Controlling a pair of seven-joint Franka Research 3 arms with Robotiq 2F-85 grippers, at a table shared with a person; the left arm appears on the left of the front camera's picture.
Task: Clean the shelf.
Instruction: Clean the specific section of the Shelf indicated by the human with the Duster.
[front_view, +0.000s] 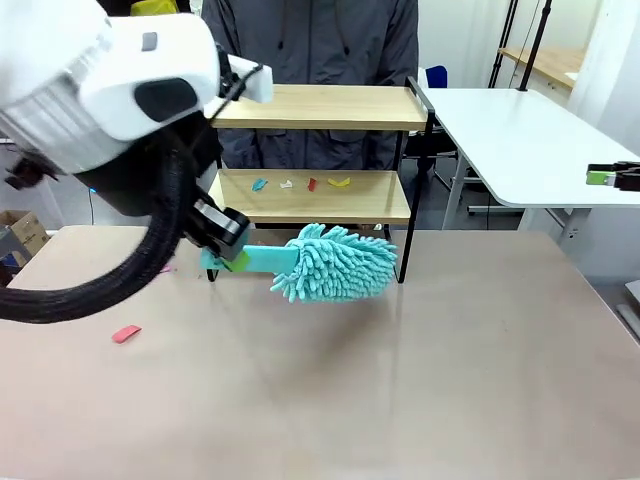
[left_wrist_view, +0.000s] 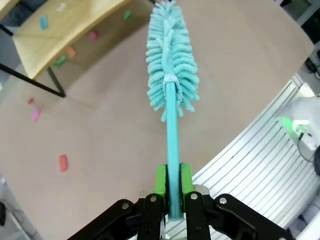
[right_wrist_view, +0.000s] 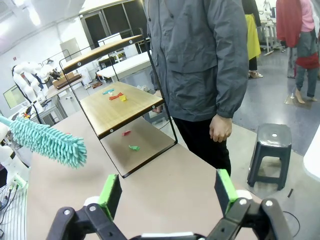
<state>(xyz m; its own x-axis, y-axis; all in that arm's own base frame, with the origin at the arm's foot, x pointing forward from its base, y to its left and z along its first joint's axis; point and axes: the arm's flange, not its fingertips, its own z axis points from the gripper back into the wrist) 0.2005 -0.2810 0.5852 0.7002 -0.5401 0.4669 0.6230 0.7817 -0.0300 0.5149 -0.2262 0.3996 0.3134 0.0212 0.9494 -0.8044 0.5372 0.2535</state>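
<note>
- Left hand (left_wrist_view: 173, 175): green pads pressed together on the end of the turquoise handle of the duster (left_wrist_view: 172, 75), pinching it firmly; nothing else is in its grasp.
- Duster axis: the handle runs straight out from the hand into a fluffy microfibre head. In the front view it lies roughly level, pointing toward the robot's right, along the front of the shelf (front_view: 315, 107) rather than into it.
- Head to shelf: the head hangs above the desk (front_view: 420, 380), on the robot's side of the rack and near its right front leg. The right wrist view shows a gap between head and frame. Entering the lower tier would, by judgement, require a swing of the head away from the robot.
- Nearer arm: the left, holding the tool beside the rack. The right hand (right_wrist_view: 168, 192) has its fingers spread, holds nothing, and is well apart.
- Shelf: two light wooden boards in a thin black frame, standing at the desk's far edge before a person (right_wrist_view: 200, 60).
- Lower board: carries several small coloured scraps (front_view: 300, 184); the upper board looks bare.
- Desk: a pink piece (front_view: 126, 334) lies loose on it.
</note>
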